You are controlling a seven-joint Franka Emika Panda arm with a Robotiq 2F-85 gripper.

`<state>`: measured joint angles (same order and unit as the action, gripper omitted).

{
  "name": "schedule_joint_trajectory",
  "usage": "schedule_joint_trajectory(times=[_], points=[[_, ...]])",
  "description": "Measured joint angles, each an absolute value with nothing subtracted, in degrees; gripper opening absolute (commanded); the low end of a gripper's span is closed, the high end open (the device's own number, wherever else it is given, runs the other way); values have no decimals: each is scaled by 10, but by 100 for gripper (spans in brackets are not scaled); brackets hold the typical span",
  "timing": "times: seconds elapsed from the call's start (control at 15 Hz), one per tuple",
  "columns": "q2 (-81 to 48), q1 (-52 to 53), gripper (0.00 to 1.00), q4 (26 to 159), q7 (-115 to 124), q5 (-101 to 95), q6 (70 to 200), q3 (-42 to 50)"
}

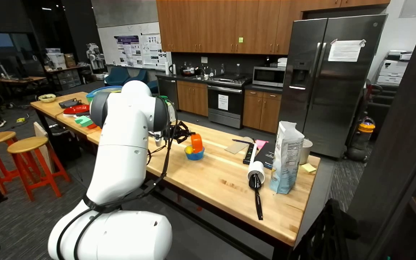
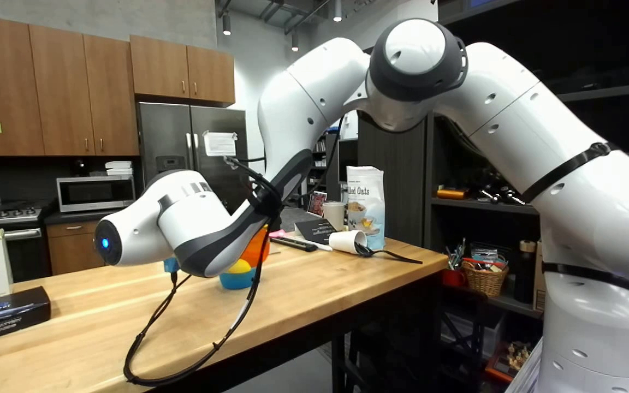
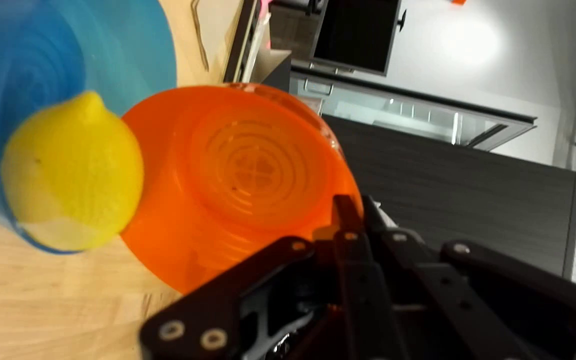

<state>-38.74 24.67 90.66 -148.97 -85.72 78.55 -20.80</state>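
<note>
The claw [image 3: 360, 205] pinches the rim of the orange bowl [image 3: 253, 170], tilted just right of the lemon [image 3: 75, 175] at the mouth of the blue bowl [image 1: 195, 156] on the worktop [image 1: 226, 177]; tipping out appears in hand, and the next move likely calls for lifting clear.

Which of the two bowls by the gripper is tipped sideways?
The orange bowl: it is tilted on its side, its rim clamped between the fingers, while the blue bowl sits upright on the wooden table.
</note>
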Motion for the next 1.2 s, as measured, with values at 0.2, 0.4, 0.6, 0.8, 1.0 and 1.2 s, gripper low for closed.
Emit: schedule_joint_trajectory(times=[0.2,0.4,0.6,0.8,1.0,1.2], points=[[-387,246,4,904,-1490,-842,774,-199],[-387,247,1,903,-1490,-842,772,-199],[-388,247,1,903,-1490,-841,777,-198],[-387,241,1,901,-1478,-822,814,-198],[-383,225,1,901,-1454,-794,878,-198],[-373,208,1,902,-1443,-770,921,-197]])
